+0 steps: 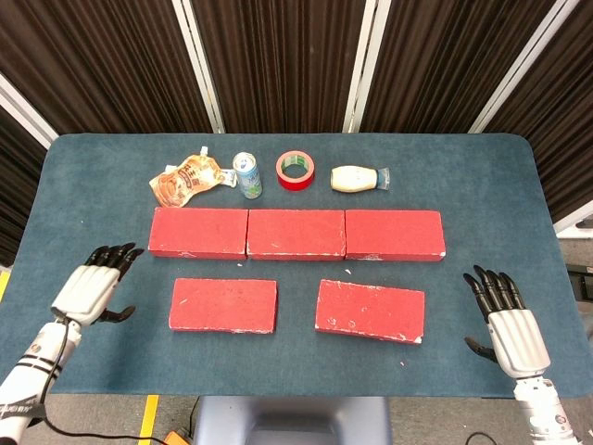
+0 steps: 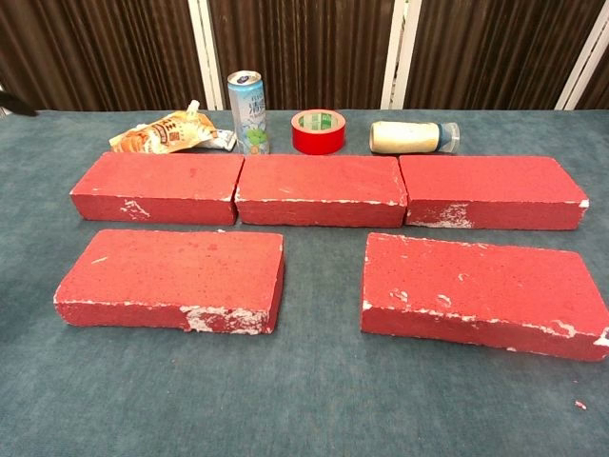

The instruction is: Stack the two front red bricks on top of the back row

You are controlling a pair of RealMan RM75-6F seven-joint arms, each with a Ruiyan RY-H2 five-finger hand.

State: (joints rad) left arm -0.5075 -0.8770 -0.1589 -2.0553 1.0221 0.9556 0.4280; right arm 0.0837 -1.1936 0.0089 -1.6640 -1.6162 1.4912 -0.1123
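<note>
Nothing is stacked yet; both front bricks lie flat on the tabletop (image 1: pixel 482 195), so the task is, in my judgement, at the step of reaching for the first one. The front left brick (image 1: pixel 223 305) lies before the seam of the back row (image 1: pixel 296 235), which is three bricks set end to end and touching; the front right brick (image 1: pixel 370 311) lies a little turned, apart from its neighbour by a clear strip of cloth.

The left hand (image 1: pixel 93 292) hovers just beside the left end of the front left brick, fingers spread and grasping nothing; the right hand (image 1: pixel 508 324) is released too, fingers apart, near the right edge and well apart from the front right brick.

The next move probably asks the left hand to close over the short end or the long sides of its brick; the brick looks wide, so a firm hold is needed before lifting.

There is open room at both sides and between the two rows; behind the back row stand a pouch (image 1: pixel 188 178), a can (image 1: pixel 246 175), a tape roll (image 1: pixel 296 170) and a bottle (image 1: pixel 359 178), near enough that a brick pushed too far back could knock them.
</note>
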